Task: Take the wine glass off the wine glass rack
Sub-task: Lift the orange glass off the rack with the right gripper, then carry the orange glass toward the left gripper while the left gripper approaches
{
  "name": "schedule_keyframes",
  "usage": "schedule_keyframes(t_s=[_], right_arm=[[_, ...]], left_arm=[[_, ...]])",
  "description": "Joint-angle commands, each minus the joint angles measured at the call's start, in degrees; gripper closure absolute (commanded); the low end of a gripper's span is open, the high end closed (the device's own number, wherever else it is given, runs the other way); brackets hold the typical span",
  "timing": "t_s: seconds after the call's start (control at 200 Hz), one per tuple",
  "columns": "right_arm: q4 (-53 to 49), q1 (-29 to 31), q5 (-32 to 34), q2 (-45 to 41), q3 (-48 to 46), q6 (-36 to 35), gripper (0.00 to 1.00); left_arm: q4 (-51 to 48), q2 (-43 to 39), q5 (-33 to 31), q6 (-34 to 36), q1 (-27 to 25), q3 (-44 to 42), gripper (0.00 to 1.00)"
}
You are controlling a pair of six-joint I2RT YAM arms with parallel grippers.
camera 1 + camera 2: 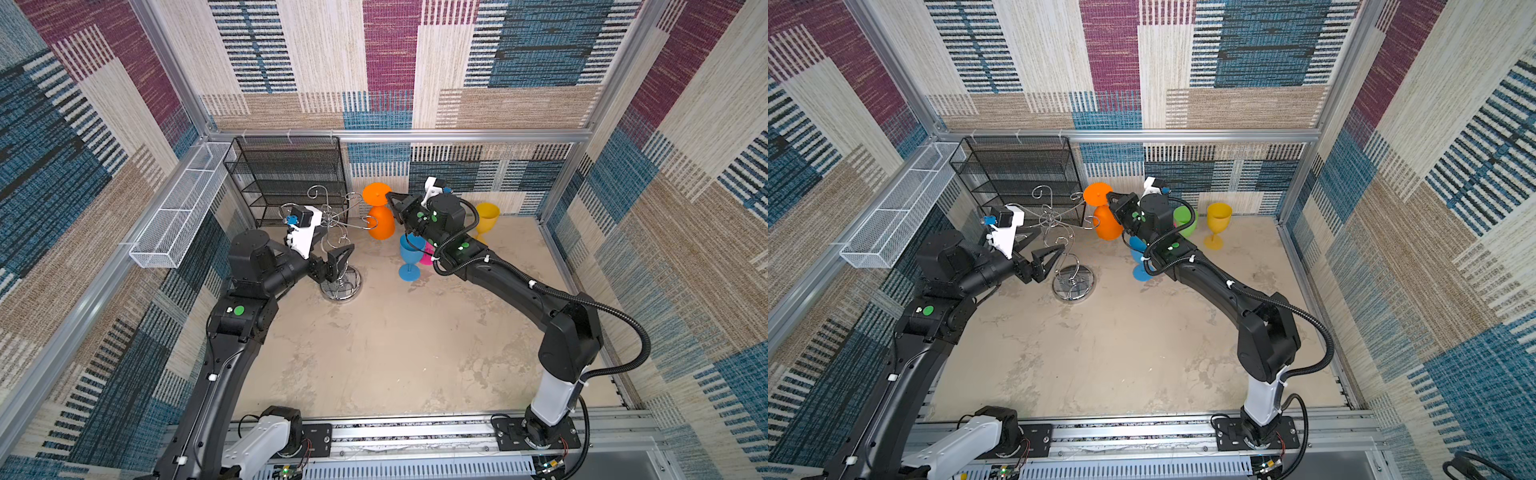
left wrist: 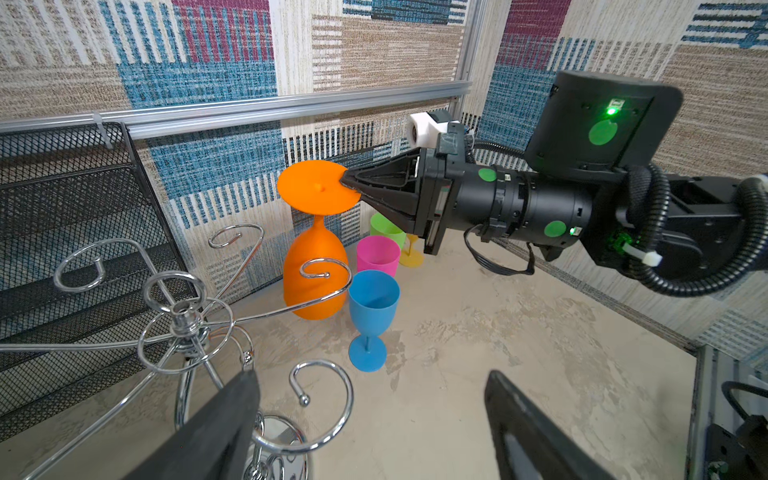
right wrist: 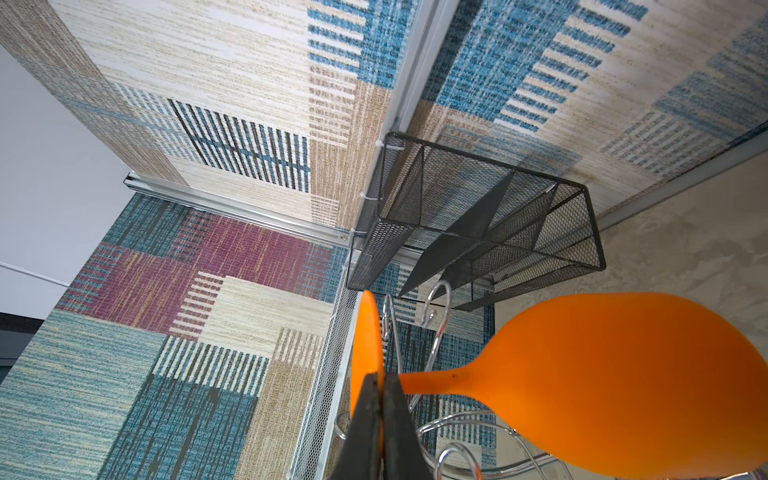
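Nearest us the left gripper [image 2: 372, 382] hangs just beside the stem of the wine glass rack [image 2: 181, 318], its jaws wide and holding nothing. We judge it waits there to steady the chrome stand if the lift tugs it. To the right a blue glass [image 2: 372, 299] stands upright on the desk [image 1: 395, 345], out of the way. Farther on, the right gripper [image 2: 349, 183] has its jaws pinched shut on the edge of the foot of the orange wine glass [image 2: 309, 253]. The glass is upside down, as it would hang from a rack arm, with its bowl just past one curled arm tip. We cannot tell whether its stem is free of the wire. The black mesh shelf [image 1: 286, 174] stands farthest.
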Motion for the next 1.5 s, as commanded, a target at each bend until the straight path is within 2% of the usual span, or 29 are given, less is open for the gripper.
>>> schedule_keyframes(t_s=[0.0,0.516,0.691,0.821,0.991,1.167,1.282,1.417,1.492], right_arm=[[3.01,-0.58,1.11,-1.69,-0.49,-0.28,1.00],[4.39,-2.95,5.52,-12.56,-10.77,-2.96,1.00],[2.89,-2.99,8.01,-18.62,-15.20,-7.44,1.00],[-0.22,-2.96,8.54,-23.28,-17.28,-14.03,1.00],[-1.82,-2.96,9.84,-32.37,-23.42,-25.04,1.00],[-6.28,-2.68,10.98,-42.77,-27.76,-39.71,1.00],[-10.09,-2.62,11.91,-48.14,-30.07,-46.71,1.00],[-13.57,-2.52,14.10,-53.93,-34.24,-51.52,1.00],[-15.47,-2.56,15.69,-57.07,-36.82,-53.39,1.00]], left_arm=[[2.03,-0.05,0.55,-1.23,0.07,0.01,0.12],[2.61,0.06,0.99,-2.12,0.12,-0.26,0.12],[3.01,0.26,1.17,-2.70,-0.10,-0.46,0.13],[2.76,0.07,0.54,-2.74,-1.72,-0.61,0.13],[-1.84,0.03,-5.05,0.99,-8.18,0.79,0.13],[-7.07,1.04,-13.23,4.91,-17.53,3.43,0.13],[-8.71,2.46,-18.36,5.89,-24.28,4.33,0.13],[-8.58,4.66,-18.82,-0.58,-28.58,3.62,0.15],[-6.48,4.81,-21.15,-5.32,-32.03,1.06,0.16]])
